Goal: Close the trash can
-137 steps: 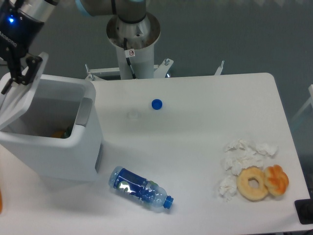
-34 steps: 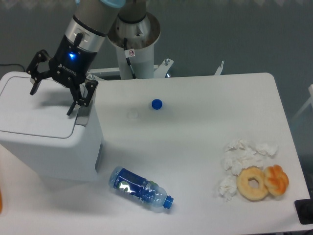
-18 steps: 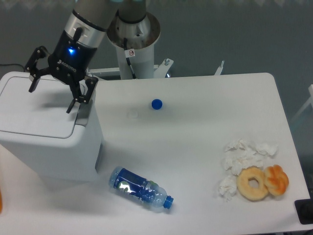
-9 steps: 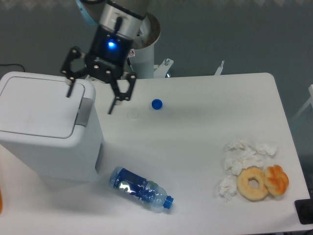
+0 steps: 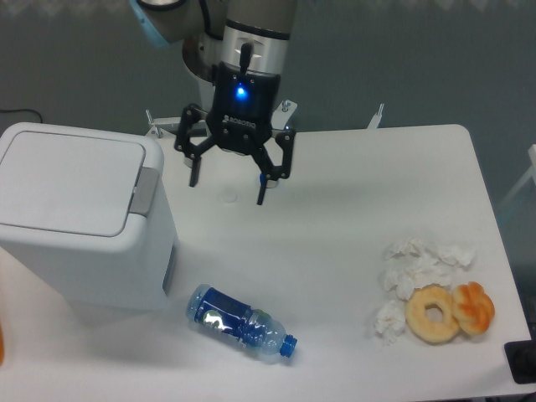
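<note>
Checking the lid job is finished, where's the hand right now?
In the fixed camera view the hand hangs open above the white table, right of the large white boxy plastic trash can, whose lid lies flat.

My gripper [image 5: 227, 189] hangs over the white table [image 5: 360, 218] with its two black fingers [image 5: 262, 188] spread wide and nothing between them, a blue light glowing on its body. The trash can [image 5: 79, 222] sits at the left edge, lid flat down, well apart from me. A blue-labelled bottle [image 5: 240, 322] lies on its side in front of it. Crumpled tissues [image 5: 414, 266] and two doughnuts [image 5: 449, 311] sit near the right front corner.
</note>
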`<state>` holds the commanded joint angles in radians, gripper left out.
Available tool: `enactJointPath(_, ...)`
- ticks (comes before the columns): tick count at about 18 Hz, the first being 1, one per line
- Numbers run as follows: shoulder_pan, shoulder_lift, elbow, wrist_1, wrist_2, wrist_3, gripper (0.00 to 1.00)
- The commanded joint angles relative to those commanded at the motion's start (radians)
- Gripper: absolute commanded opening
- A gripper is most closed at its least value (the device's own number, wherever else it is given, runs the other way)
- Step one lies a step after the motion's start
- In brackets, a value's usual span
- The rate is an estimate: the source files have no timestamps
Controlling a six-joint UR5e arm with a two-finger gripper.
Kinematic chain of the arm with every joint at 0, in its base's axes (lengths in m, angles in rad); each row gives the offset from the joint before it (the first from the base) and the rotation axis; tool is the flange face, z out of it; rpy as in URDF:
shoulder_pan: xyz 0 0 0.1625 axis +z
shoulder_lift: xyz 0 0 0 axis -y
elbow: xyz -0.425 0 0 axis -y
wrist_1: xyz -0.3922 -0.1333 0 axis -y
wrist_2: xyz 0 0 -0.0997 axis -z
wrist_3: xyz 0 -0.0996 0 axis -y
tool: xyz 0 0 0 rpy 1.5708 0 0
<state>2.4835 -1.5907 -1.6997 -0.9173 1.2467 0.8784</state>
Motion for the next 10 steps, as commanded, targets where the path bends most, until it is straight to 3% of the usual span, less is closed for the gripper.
enactJointPath(5, -0.002, -0.002, -0.002, 0.0, 0.149, 0.114, 1.0)
enactJointPath(10, -0.002, -0.008, -0.003, 0.003, 0.154, 0.12, 1.0)
